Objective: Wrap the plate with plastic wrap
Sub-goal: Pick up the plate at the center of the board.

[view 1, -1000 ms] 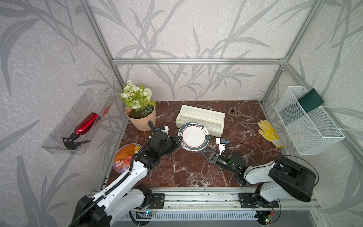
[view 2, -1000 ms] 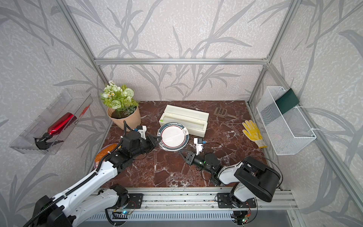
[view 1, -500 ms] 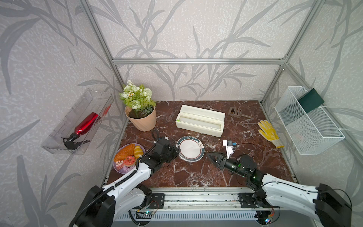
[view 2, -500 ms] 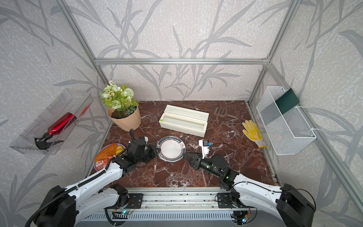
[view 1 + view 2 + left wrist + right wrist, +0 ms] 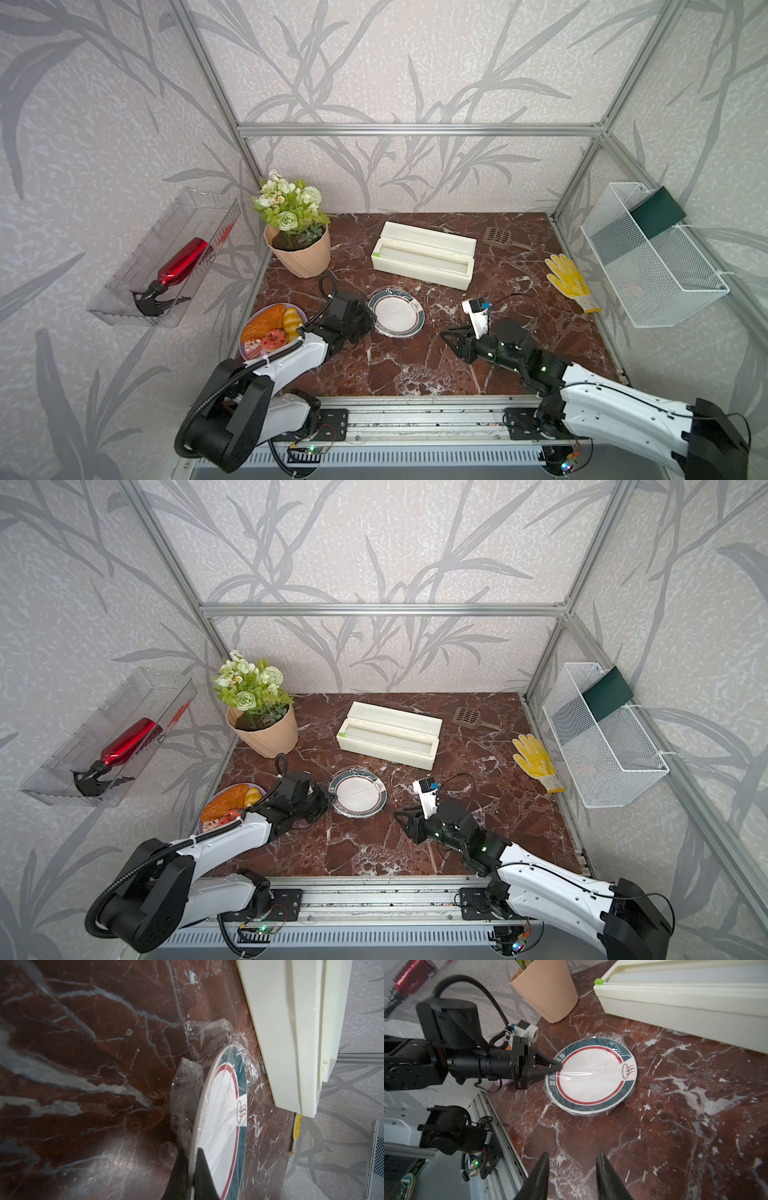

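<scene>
The red-brown marble tabletop (image 5: pixel 415 374) sits inside leaf-print walls. The plate (image 5: pixel 398 312) lies face up near the middle, just at 6 o'clock of the cream dispenser box (image 5: pixel 424 259). Being round, it has no long axis, but its cup mark points to about 3 o'clock. The plastic wrap (image 5: pixel 577 1073) clings over it and bunches under the rim (glints everywhere). The left gripper (image 5: pixel 559 1067) is pinched onto the plate's 9 o'clock rim. The right gripper (image 5: pixel 446 334) stands apart at the plate's 4 o'clock, fingers spread, holding nothing.
</scene>
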Motion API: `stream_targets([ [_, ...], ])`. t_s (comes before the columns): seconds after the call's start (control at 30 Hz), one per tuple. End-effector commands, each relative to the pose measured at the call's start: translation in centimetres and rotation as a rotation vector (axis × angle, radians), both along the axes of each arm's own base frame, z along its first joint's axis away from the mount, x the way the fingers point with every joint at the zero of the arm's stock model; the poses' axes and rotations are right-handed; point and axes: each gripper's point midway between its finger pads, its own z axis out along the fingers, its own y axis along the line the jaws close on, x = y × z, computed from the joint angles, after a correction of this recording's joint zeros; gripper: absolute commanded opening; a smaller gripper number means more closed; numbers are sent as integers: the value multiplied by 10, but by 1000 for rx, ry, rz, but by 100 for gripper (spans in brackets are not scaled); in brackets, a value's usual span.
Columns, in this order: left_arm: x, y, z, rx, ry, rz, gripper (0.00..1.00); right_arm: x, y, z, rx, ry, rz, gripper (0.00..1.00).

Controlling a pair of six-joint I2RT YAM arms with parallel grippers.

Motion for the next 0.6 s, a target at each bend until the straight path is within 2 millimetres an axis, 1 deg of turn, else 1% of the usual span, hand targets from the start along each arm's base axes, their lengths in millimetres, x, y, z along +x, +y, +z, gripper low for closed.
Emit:
stream_targets([
  [0.0, 2, -4, -9, 17, 24, -35, 7, 8, 8, 8, -83, -43, 27, 38],
  [0.07, -4, -3, -18, 28, 57, -46, 14, 14, 9, -1, -160, -11, 22, 39],
  [0.13, -13, 2, -25, 49, 85, -48, 21, 17, 15, -7, -234, 24, 44, 40],
  [0.23, -25, 12, -23, 93, 99, -53, 31, 16, 25, -15, -288, 86, 91, 40],
  [0.3, -31, 18, -12, 123, 85, -57, 38, 18, 31, -19, -272, 141, 72, 40],
  [0.4, -31, 29, 17, 166, 19, -47, 48, 20, 41, -26, -208, 291, 5, 40],
  [0.47, -26, 37, 42, 202, -44, -25, 55, 20, 46, -38, -162, 434, -70, 41],
  [0.53, -17, 37, 67, 249, -92, -58, 57, 20, 51, -51, -110, 554, -144, 44],
  [0.57, -11, 35, 75, 266, -102, -80, 57, 21, 53, -57, -72, 615, -190, 46],
])
